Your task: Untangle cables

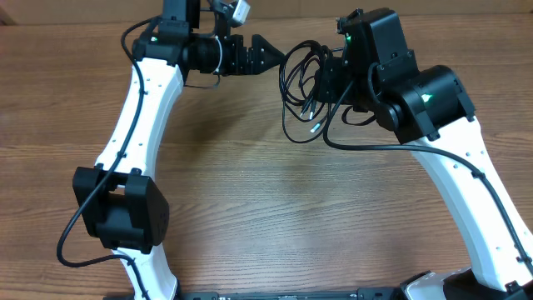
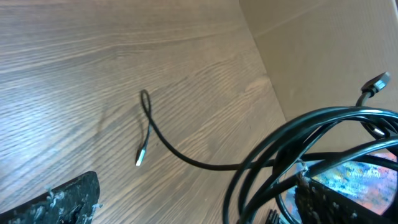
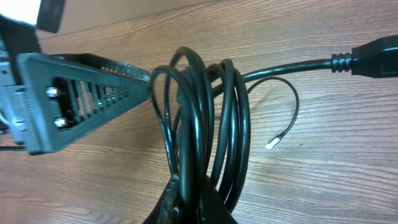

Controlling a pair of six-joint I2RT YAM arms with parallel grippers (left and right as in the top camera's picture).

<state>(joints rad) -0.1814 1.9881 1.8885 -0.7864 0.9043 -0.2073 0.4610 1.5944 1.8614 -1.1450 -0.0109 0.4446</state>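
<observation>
The wide wood-grain bench point(image 1: 275, 208) is carrying almost nothing of the work: the bundle of thin black cables point(image 1: 306, 77) is hanging above its far middle, between the two white-and-black arms, not lying spread on the surface.

The right end effector point(image 3: 189, 200) is gripping that bundle from above and the right, its fingers pinched tight on several loops at once, so the coil is fanning upward out of its hold in the right wrist view. The left end effector point(image 1: 271, 57) is pointing its tip at the coil's left edge, just beside or touching the outer loop. Only one slotted black finger point(image 3: 93, 102) is showing clearly, but the gripper is fully open and is not holding any strand.

By my reading, the untangling is barely starting. The loops are overlapping and crossing (no cable is lying apart on its own). One slim strand is trailing out of the bundle toward the bench, ending in a small pale plug point(image 2: 139, 160). Separating every cable and laying each one out is what is remaining.
</observation>
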